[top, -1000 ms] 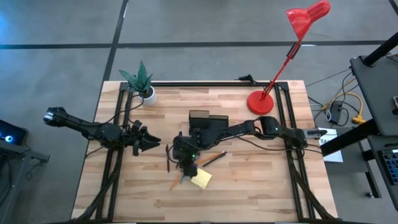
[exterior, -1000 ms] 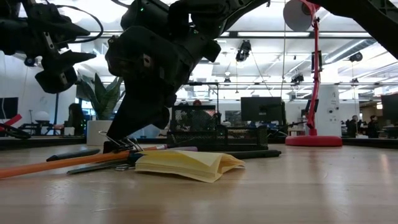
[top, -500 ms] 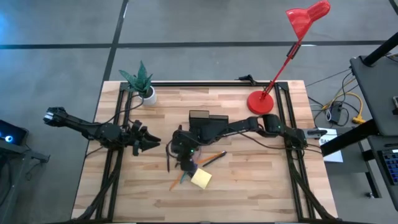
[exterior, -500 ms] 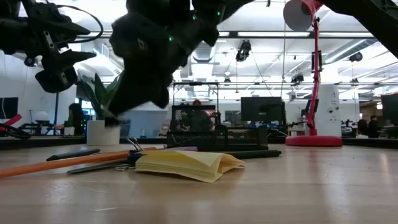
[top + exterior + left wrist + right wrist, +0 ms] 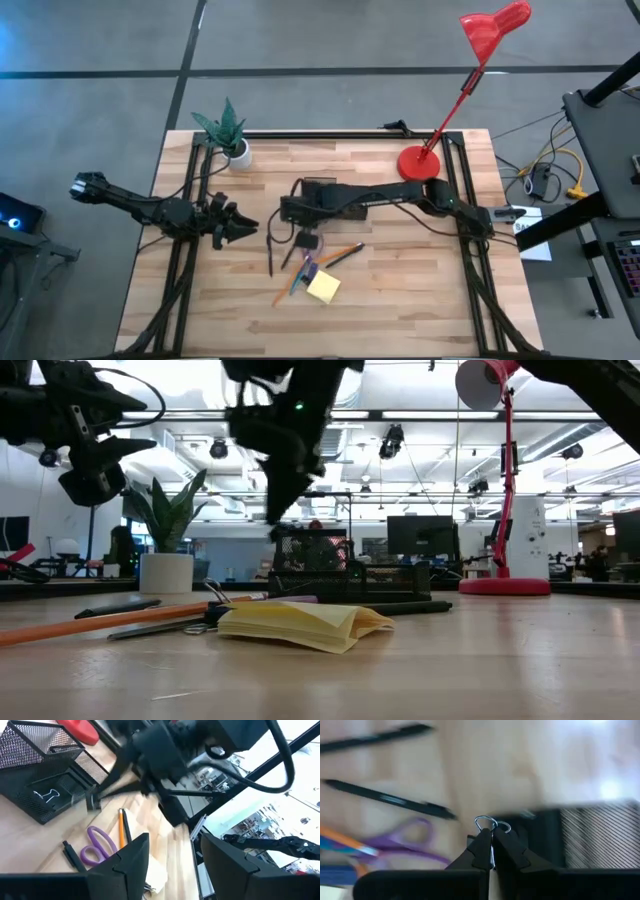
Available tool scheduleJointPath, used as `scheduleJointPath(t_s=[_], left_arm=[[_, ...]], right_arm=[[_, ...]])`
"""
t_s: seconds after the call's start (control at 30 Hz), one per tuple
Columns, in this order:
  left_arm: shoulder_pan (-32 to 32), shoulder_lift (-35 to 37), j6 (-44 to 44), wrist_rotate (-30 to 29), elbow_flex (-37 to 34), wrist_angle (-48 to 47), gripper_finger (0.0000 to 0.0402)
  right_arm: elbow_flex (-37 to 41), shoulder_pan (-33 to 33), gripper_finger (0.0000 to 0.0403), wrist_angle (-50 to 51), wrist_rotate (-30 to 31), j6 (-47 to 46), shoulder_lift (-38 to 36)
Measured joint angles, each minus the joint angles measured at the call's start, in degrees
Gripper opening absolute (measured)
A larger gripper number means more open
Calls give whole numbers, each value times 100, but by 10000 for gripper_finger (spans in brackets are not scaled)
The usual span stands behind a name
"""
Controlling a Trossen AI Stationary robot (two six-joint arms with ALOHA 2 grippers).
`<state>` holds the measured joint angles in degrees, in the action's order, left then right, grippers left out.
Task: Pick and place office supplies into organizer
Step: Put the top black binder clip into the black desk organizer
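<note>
My right gripper [image 5: 288, 212] hangs above the table beside the left end of the black mesh organizer [image 5: 335, 190], shut on a small binder clip [image 5: 490, 824]. On the table near it lie purple scissors [image 5: 95, 845], dark pens [image 5: 385, 797], an orange pencil [image 5: 120, 827] and a yellow sticky-note pad [image 5: 323, 288]. Another clip [image 5: 45, 796] lies in the organizer's low compartment. My left gripper [image 5: 245, 230] waits open over the table's left part, clear of everything. My right gripper pinches the binder clip between its two shut fingers; the clip's wire loops [image 5: 485, 822] stick out past the fingertips. The fingers slant down from above. The clip is lifted clear of the table. The fingers hide the clip's body in the wrist view.
A potted plant [image 5: 230, 140] stands at the far left corner and a red lamp base [image 5: 420, 163] at the far right. A second binder clip [image 5: 215, 592] rests on the table by the pad. Bare wood lies along the near edge.
My right gripper, staying shut, has risen from the pile of supplies by the sticky-note pad and gone toward the table's far edge, to the organizer's left end, tipping as it went. The clip has come up with it, lifted clear of the table.
</note>
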<state>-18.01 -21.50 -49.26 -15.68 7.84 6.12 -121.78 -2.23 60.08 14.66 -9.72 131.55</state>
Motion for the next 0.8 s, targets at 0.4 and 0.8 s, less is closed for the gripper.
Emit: scheduleJointPath(t_s=[0.4, 0.8], left_arm=[[-1, 0, 4, -536, 2, 93, 167], [-1, -19, 7, -571, 0, 87, 167]], right_arm=[[954, 368, 8, -88, 62, -8, -392], [1745, 562, 8, -853, -72, 369, -394]])
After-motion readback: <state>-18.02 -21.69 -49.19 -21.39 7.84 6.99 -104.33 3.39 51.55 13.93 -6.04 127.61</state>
